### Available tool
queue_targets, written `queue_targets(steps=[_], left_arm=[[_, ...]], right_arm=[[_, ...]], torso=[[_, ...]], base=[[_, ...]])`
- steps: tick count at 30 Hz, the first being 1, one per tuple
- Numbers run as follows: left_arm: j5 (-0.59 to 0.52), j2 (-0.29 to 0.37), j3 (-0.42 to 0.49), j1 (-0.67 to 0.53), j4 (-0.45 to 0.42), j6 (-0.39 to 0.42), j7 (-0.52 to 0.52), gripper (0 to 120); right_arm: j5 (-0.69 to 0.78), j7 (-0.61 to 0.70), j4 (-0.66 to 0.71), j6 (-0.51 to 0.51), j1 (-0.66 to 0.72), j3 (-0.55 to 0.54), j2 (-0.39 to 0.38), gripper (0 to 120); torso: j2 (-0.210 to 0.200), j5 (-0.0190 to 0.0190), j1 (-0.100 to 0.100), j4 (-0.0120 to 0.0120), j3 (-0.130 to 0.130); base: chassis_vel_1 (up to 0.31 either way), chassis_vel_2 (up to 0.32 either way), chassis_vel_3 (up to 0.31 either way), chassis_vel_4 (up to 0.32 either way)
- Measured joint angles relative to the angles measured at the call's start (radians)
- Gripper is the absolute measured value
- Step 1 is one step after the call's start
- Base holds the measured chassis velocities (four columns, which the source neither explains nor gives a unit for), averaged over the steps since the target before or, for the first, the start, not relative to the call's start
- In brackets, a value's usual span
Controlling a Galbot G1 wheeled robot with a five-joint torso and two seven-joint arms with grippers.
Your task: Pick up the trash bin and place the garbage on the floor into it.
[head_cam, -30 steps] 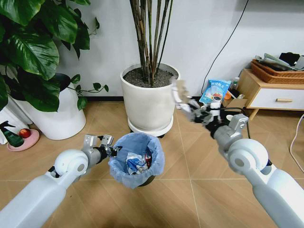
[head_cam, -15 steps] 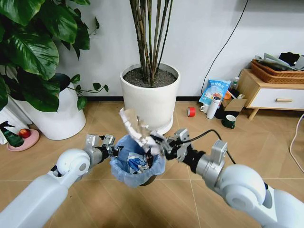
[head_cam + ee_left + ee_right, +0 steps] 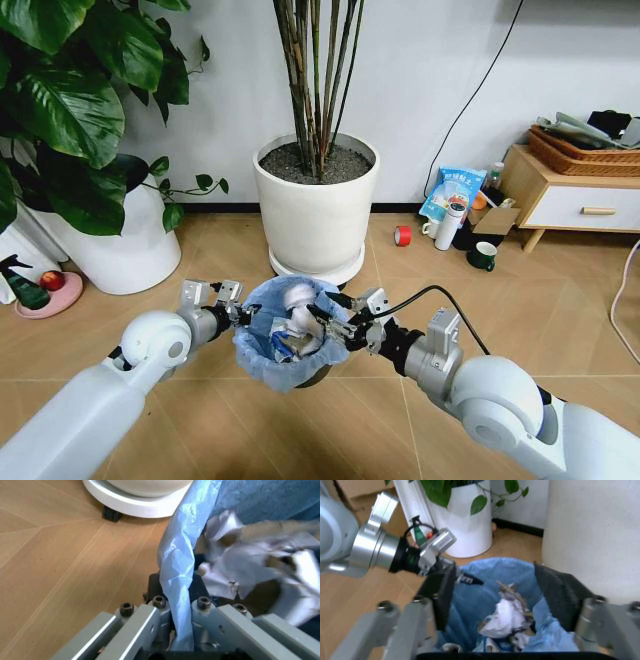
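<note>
The trash bin (image 3: 268, 366), dark with a ruffled light-blue bag, hangs just above the floor in the head view. My left gripper (image 3: 228, 300) is shut on its rim; in the left wrist view its fingers pinch the blue bag's edge (image 3: 182, 573). My right gripper (image 3: 335, 312) hovers over the far side of the bin's mouth, open. Between its spread fingers (image 3: 442, 588) a crumpled white piece of garbage (image 3: 507, 617) lies loose inside the bag. That same paper (image 3: 298, 297) rests on top of blue and white wrappers (image 3: 283, 345).
A large white plant pot (image 3: 315, 215) stands right behind the bin, and another white pot (image 3: 125, 245) at the left. A pink dish (image 3: 45, 300) lies far left. A white flask (image 3: 448, 225), green mug (image 3: 482, 257), red tape roll (image 3: 402, 235) and wooden cabinet (image 3: 570, 195) sit at the right.
My right arm swung from the right over to the bin carrying crumpled white paper. Its fingers have opened and the paper now lies inside the bin. The left arm kept still.
</note>
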Motion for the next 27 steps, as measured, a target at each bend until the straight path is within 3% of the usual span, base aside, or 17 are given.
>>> queue_targets(steps=[11, 22, 27], left_arm=[[0.001, -0.012, -0.039, 0.044, -0.012, 0.0, -0.019, 0], [0.001, -0.001, -0.074, 0.067, -0.019, 0.0, -0.019, 0], [0.012, -0.001, -0.096, 0.1, -0.031, 0.0, -0.014, 0]], right_arm=[[-0.067, 0.012, -0.039, 0.063, 0.002, 0.121, 0.056, 99], [-0.09, 0.068, -0.066, 0.067, -0.021, 0.197, 0.103, 100], [-0.206, 0.128, -0.103, 0.061, -0.062, 0.256, 0.13, 100]], torso=[[0.0, 0.0, 0.0, 0.0001, 0.0], [0.0, -0.0001, 0.0, 0.0, 0.0], [0.0, 0.0, 0.0, 0.0002, 0.0]], base=[[0.0, 0.0, 0.0, 0.0], [0.0, 0.0, 0.0, 0.0], [0.0, 0.0, 0.0, 0.0]])
